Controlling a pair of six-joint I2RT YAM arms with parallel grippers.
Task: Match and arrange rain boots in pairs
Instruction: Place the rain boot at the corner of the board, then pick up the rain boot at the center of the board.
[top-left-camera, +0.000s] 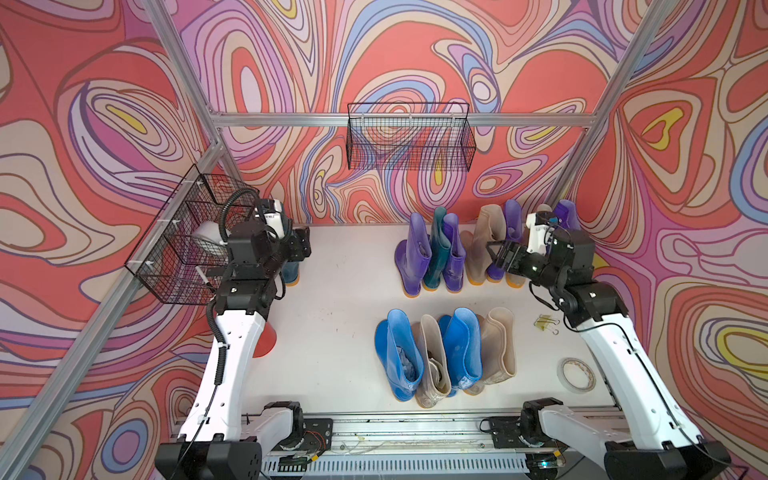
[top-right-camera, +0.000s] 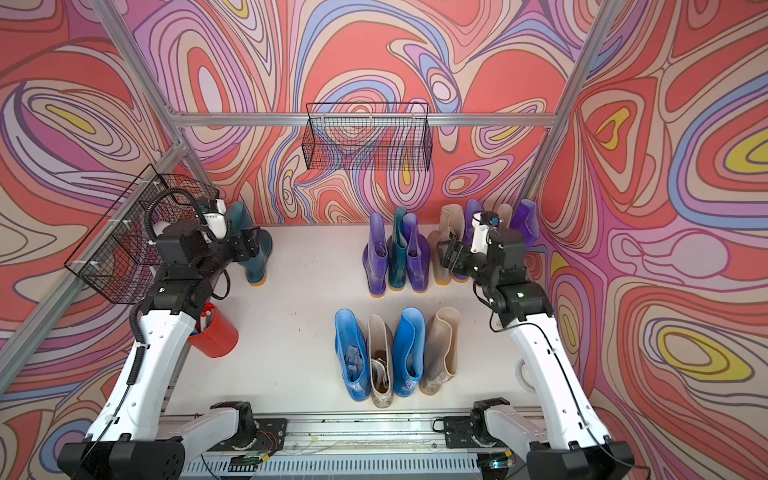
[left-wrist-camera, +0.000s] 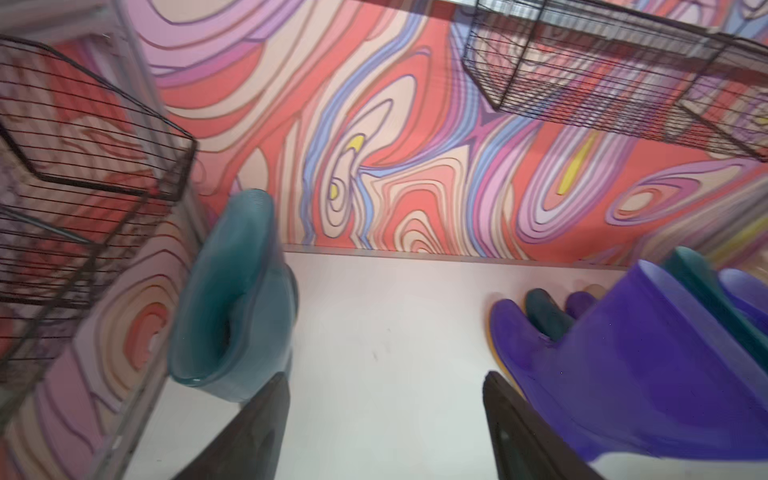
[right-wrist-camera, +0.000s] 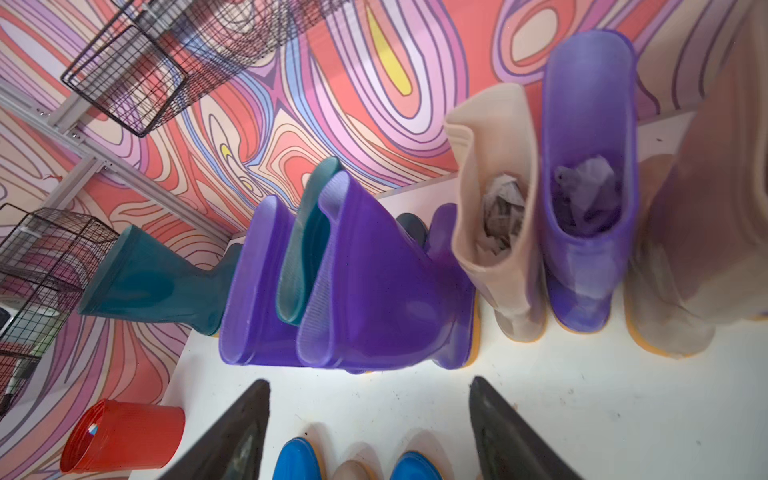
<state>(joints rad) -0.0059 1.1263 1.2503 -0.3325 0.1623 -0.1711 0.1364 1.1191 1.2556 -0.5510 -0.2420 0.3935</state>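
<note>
A lone dark teal rain boot (top-right-camera: 255, 262) stands at the back left. My left gripper (left-wrist-camera: 386, 378) hangs open right beside it with nothing between its fingers. The back row holds a purple boot (top-left-camera: 411, 257), a teal one (top-left-camera: 436, 249), another purple (top-left-camera: 453, 253), a beige (top-left-camera: 484, 245) and further purple and beige boots partly hidden behind my right arm. My right gripper (right-wrist-camera: 370, 384) is open and empty just in front of that row. Nearer the front stand a blue boot (top-left-camera: 399, 357), a beige (top-left-camera: 432, 365), a blue (top-left-camera: 463, 349) and a beige (top-left-camera: 498, 345).
A red cup (top-right-camera: 214, 332) sits by the left arm. One wire basket (top-left-camera: 187, 245) hangs on the left frame, another wire basket (top-left-camera: 409, 137) on the back rail. A tape roll (top-left-camera: 575, 374) and yellow binder clips (top-left-camera: 546, 324) lie at the right.
</note>
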